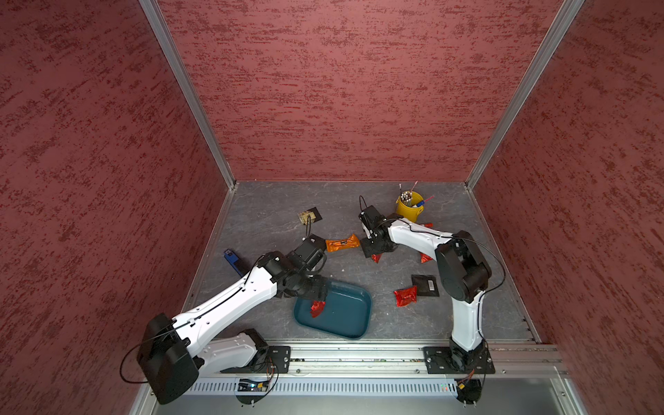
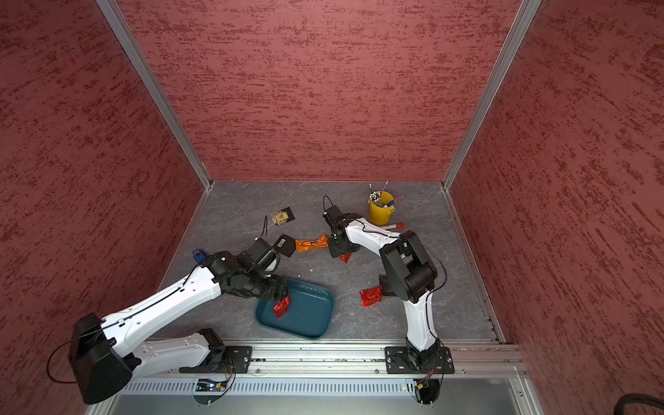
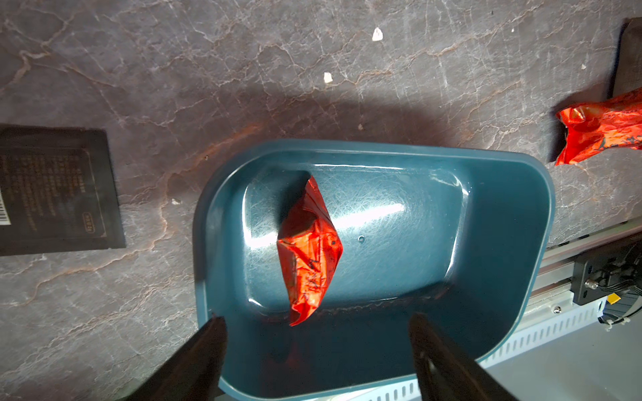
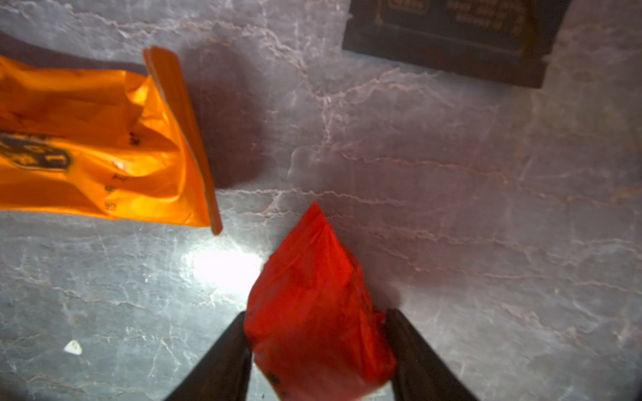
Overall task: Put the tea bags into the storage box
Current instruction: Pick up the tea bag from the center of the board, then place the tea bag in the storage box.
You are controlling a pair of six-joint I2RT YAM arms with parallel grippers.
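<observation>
Item 1: left gripper [image 3: 316, 317], jaws wide above the storage box [image 1: 346, 316] at the worktop's front edge. We judge this a release, as the boxed red pouch [image 1: 317, 308] lies inside.
Item 2: orange wrapper [image 1: 342, 243], mid-worktop, loose.
Item 3: right gripper [image 4: 317, 312], jaws pressed on a second red pouch [image 4: 312, 270], presumably for lifting.

The storage box [image 1: 361, 300], a shallow teal tray, sits toward the near edge of the surface [image 1: 273, 201], with one crinkled red pouch [image 3: 309, 250] tilted inside. A second red pouch [image 4: 312, 270] is pinched in my right end effector [image 4: 317, 314], just beside the orange wrapper [image 1: 342, 243]. A third red pouch [image 1: 405, 296] touches a black square [image 1: 425, 285].
</observation>
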